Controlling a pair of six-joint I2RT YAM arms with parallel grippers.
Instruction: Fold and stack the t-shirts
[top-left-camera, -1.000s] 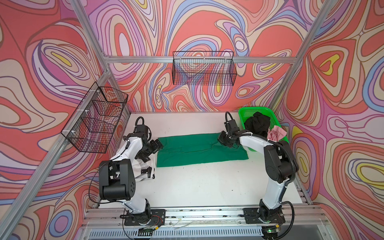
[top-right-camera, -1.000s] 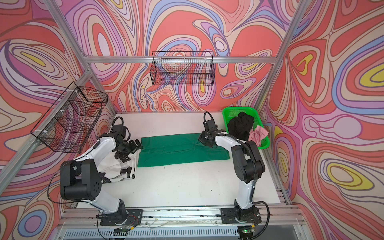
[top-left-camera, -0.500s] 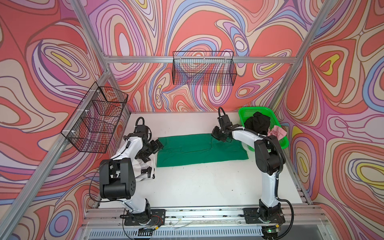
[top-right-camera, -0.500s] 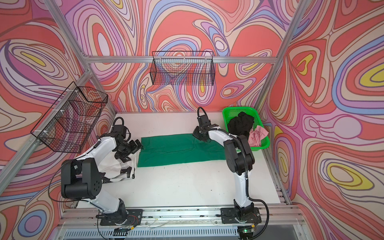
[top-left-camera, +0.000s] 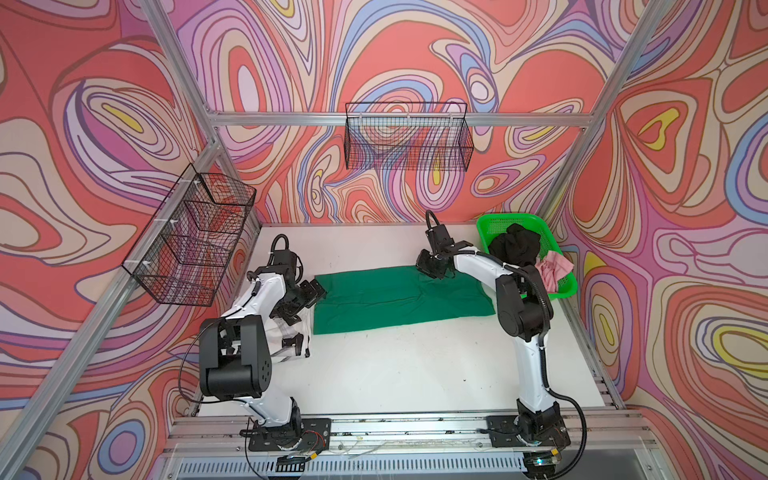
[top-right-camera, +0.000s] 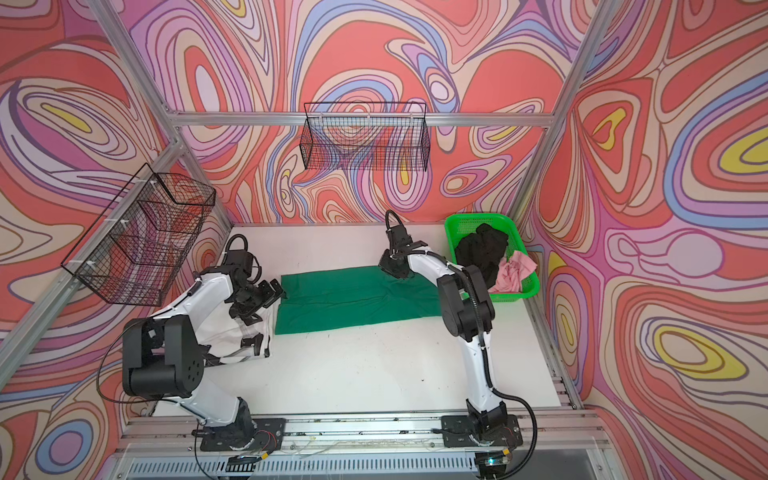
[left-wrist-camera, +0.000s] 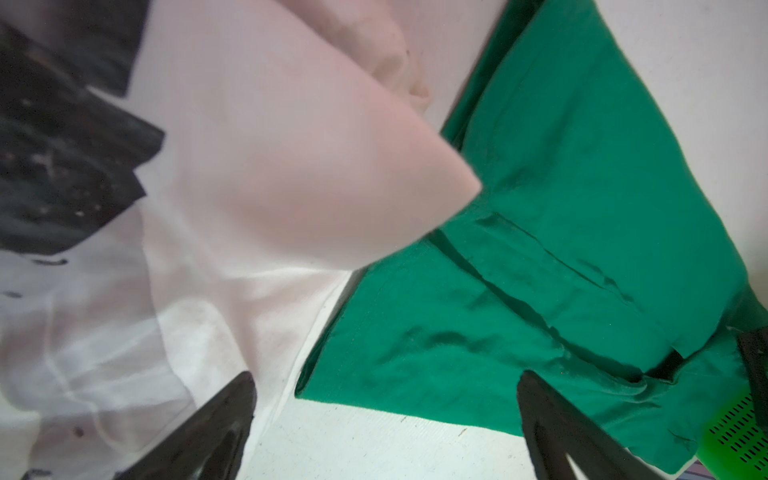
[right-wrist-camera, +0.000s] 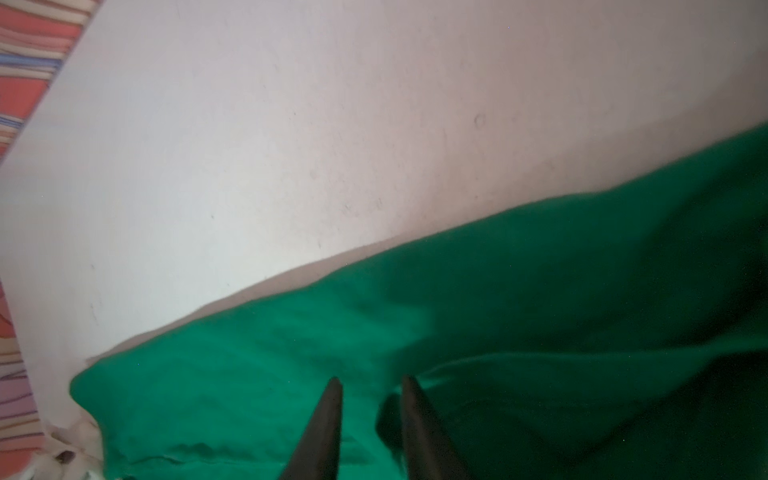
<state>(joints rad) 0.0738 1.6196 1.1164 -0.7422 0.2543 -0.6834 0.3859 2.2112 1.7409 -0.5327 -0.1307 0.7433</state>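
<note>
- The dark green t-shirt (top-left-camera: 399, 299) lies flat in the middle, folded into a long band.
- My right gripper (right-wrist-camera: 372, 380), shut a second ago, now stands slightly parted over the shirt's far edge; I judge that fold released.
- My left gripper (left-wrist-camera: 386, 376) stays wide open and empty at its left end.
- No writing is readable.

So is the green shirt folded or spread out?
Folded into a long strip: the green shirt shows overlapping layers, no sleeves sticking out.
</note>
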